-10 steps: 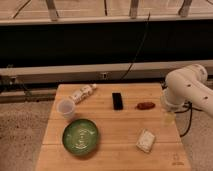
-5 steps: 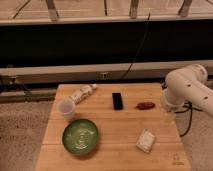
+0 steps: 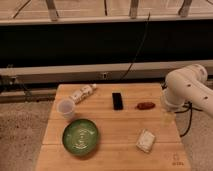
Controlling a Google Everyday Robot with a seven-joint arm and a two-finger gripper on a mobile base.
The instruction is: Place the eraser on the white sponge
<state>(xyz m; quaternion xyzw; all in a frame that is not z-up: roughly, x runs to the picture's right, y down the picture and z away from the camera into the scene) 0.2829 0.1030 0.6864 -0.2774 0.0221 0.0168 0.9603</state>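
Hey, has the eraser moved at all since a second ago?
No. The eraser sits in the same spot beside the reddish-brown oblong; the pincer hangs over the table's right edge.

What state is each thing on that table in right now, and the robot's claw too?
white sponge: lying flat, nothing on it.
eraser: flat on the table, not on the white sponge.
reddish-brown oblong thing: lying beside the eraser, apart from it.
cup: upright.
small bottle: on its side.
green plate: flat, right way up.
gripper: open, holding nothing, by the table's right edge.
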